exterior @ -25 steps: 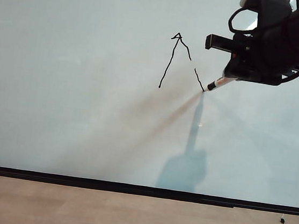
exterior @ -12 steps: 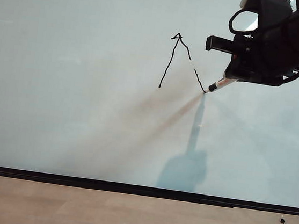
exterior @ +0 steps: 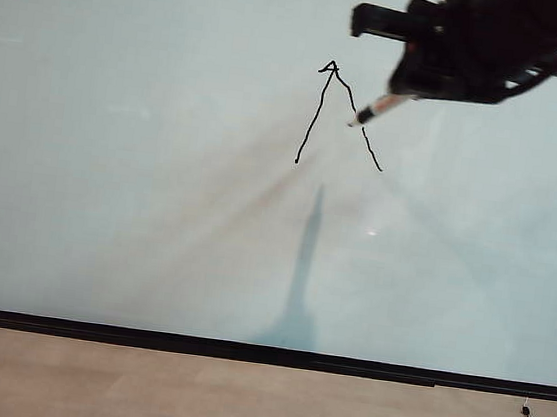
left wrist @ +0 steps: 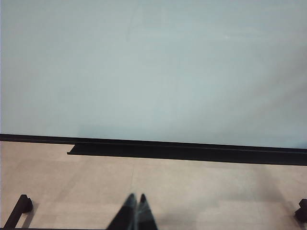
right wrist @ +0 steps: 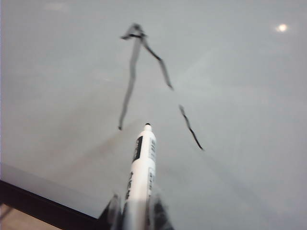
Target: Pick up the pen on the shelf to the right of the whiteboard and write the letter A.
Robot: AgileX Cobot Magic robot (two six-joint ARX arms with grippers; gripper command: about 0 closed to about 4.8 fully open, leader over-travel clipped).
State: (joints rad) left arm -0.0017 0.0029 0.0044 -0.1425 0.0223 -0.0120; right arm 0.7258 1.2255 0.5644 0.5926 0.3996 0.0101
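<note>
Since the earlier frame the right gripper (exterior: 397,99) has swung up and left — the pen (exterior: 374,110) has left the foot of the right stroke, and its tip now sits beside the gap in that stroke, partway up the letter A (exterior: 337,115). Whether the tip touches the whiteboard (exterior: 142,173) here, cannot tell; the detached shadow below suggests it is off the surface.

Right gripper is pinching the pen by its rear end, tip pointing at the board between the two strokes in the right wrist view.

Left gripper (left wrist: 136,211) sits low, well below the letter, over the floor in front of the board's black bottom edge, fingers pressed together, holding nothing.

Progress: pen picked up, both slanted strokes drawn — right one broken midway. Crossbar not yet drawn; probably next.
</note>
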